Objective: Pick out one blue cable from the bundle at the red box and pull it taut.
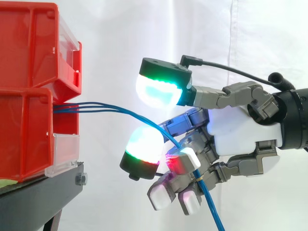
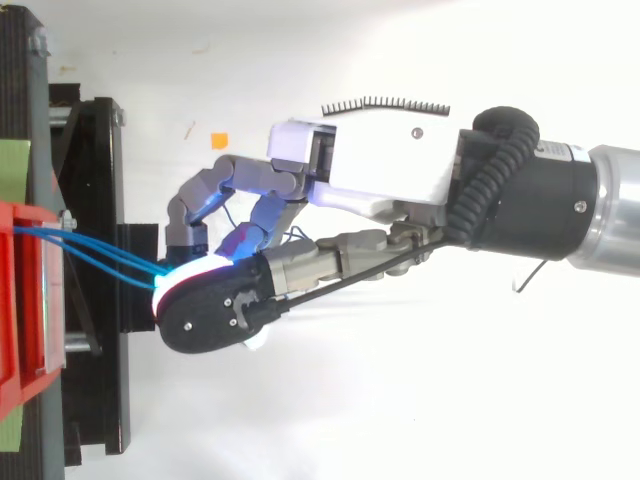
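Three thin blue cables (image 1: 96, 107) leave the gap between two stacked red boxes (image 1: 29, 96) and run right as a close bundle, curving down into my hand (image 1: 240, 130). My fingers are curled round the bundle; a red-glowing pad (image 1: 182, 161) presses on it, and the strands hang on below the hand (image 1: 211, 207). I cannot tell whether one strand is held apart from the others. In the top view the cables (image 2: 100, 255) run from the red box (image 2: 20, 300) to my fingertips (image 2: 205, 310), with the palm (image 2: 370, 170) to the right.
The red boxes sit on a black stand (image 1: 43, 192) at the left, with clear label holders (image 1: 65, 151) on their fronts. A white curtain hangs behind. An orange marker (image 2: 219, 140) lies on the white surface.
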